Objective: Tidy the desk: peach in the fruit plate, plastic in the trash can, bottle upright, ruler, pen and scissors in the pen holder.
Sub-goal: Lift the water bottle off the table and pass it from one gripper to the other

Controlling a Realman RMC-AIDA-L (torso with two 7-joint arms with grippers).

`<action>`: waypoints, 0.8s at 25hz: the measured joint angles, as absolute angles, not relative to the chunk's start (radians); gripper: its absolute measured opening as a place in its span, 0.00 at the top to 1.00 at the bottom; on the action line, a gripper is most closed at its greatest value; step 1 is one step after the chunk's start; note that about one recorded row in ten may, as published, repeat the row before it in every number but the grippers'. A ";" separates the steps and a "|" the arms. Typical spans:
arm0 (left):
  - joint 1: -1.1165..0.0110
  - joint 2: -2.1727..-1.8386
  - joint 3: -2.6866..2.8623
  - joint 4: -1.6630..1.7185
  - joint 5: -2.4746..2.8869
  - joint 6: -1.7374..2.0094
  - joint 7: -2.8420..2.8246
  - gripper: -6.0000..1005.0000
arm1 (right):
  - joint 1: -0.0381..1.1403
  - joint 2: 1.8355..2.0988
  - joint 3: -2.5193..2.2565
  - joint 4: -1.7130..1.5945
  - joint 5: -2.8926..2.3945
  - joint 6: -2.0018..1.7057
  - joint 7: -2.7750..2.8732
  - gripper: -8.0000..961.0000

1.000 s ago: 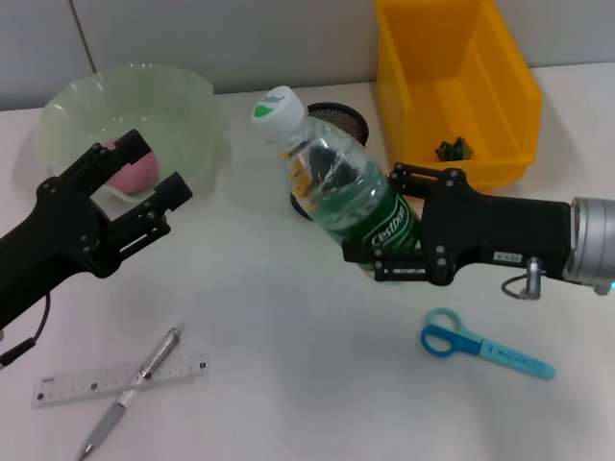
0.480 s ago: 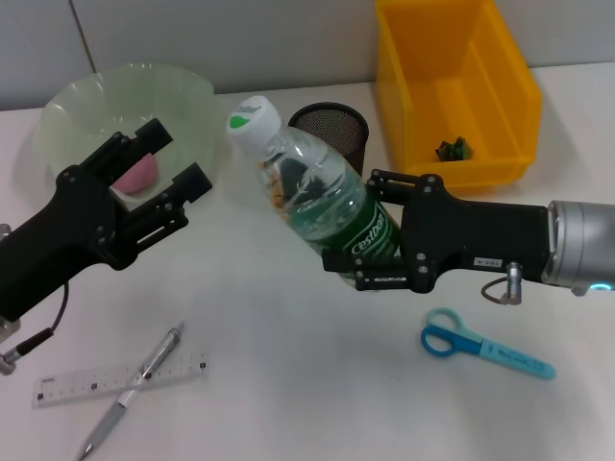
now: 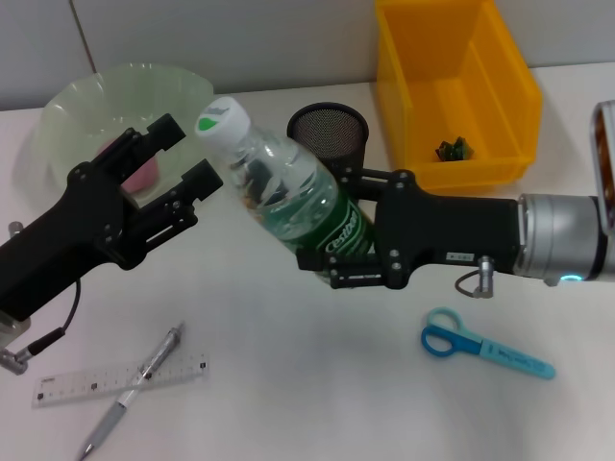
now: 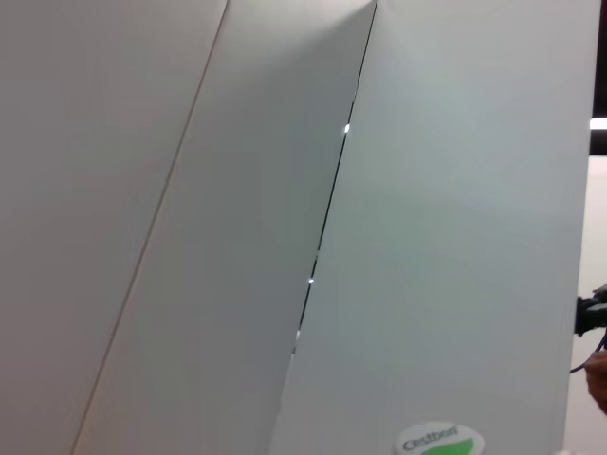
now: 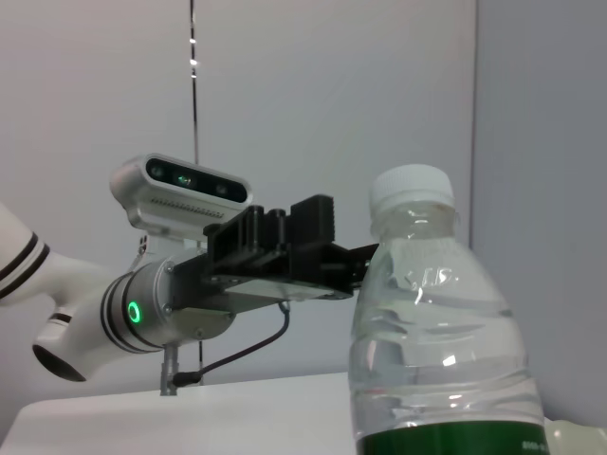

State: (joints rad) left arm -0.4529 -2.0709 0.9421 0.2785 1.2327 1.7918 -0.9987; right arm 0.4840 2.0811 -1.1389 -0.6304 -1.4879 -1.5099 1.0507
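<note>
The right gripper [image 3: 338, 252] was clamped around the lower, green-labelled part of the bottle [image 3: 288, 197], holding it off the desk [image 3: 288, 384] and tilted, cap leaning toward the robot's left. That looked like a hand-over or a two-handed righting, since a bottle gripped low and slanted is hard to stand up with one arm. The left gripper [image 3: 178, 158] hung just beside the cap with its fingers [image 3: 163, 130] spread wide and nothing between them; the cap sat at the mouth of that gap, close to the fingertips but not yet inside, and whether it touched one could not be told. In the right wrist view the bottle [image 5: 441, 332] stood in the foreground with the left gripper [image 5: 285, 242] behind it. The peach [image 3: 142, 173] already lay in the fruit plate [image 3: 67, 106], and a crumpled scrap sat in the trash can [image 3: 500, 86]. The pen holder [image 3: 327, 130] stood behind the bottle, seemingly empty — the ruler [image 3: 67, 387] and pen [image 3: 144, 377] lay crossed near the front edge, the scissors [image 3: 471, 344] well apart on the right.
</note>
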 joint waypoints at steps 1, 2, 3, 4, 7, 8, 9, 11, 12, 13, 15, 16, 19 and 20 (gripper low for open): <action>-0.455 -2.071 0.942 0.275 1.232 1.794 -0.999 0.18 | 0.492 2.081 -1.140 -0.620 -1.488 -1.509 1.047 0.20; -0.458 -2.071 0.941 0.273 1.232 1.795 -0.999 0.18 | 0.498 2.081 -1.141 -0.614 -1.488 -1.509 1.045 0.20; -0.460 -2.071 0.941 0.272 1.231 1.796 -0.999 0.18 | 0.505 2.081 -1.143 -0.608 -1.487 -1.509 1.044 0.20; -0.460 -2.071 0.941 0.272 1.231 1.796 -0.999 0.18 | 0.505 2.081 -1.143 -0.608 -1.487 -1.509 1.044 0.20; -0.464 -2.071 0.945 0.270 1.231 1.796 -0.998 0.18 | 0.514 2.082 -1.145 -0.599 -1.487 -1.509 1.040 0.20; -0.466 -2.071 0.946 0.269 1.231 1.796 -0.997 0.18 | 0.517 2.083 -1.145 -0.596 -1.487 -1.509 1.037 0.20; -0.469 -2.071 0.946 0.264 1.231 1.796 -0.994 0.18 | 0.520 2.084 -1.145 -0.592 -1.487 -1.509 1.035 0.20; -0.480 -2.071 0.947 0.249 1.231 1.796 -0.990 0.18 | 0.526 2.084 -1.145 -0.582 -1.487 -1.512 1.034 0.20; -0.482 -2.071 0.948 0.248 1.231 1.796 -0.990 0.18 | 0.526 2.084 -1.145 -0.582 -1.487 -1.512 1.034 0.20; -0.483 -2.071 0.948 0.247 1.231 1.796 -0.990 0.18 | 0.529 2.085 -1.145 -0.579 -1.486 -1.514 1.033 0.20; -0.484 -2.071 0.948 0.247 1.231 1.796 -0.990 0.18 | 0.532 2.085 -1.146 -0.576 -1.486 -1.514 1.032 0.20; -0.485 -2.071 0.948 0.247 1.231 1.796 -0.990 0.18 | 0.539 2.086 -1.150 -0.566 -1.486 -1.514 1.032 0.20; -0.485 -2.071 0.948 0.246 1.231 1.796 -0.990 0.18 | 0.545 2.086 -1.156 -0.555 -1.486 -1.512 1.028 0.20; -0.487 -2.072 0.948 0.241 1.232 1.796 -0.990 0.18 | 0.548 2.086 -1.158 -0.550 -1.486 -1.511 1.025 0.20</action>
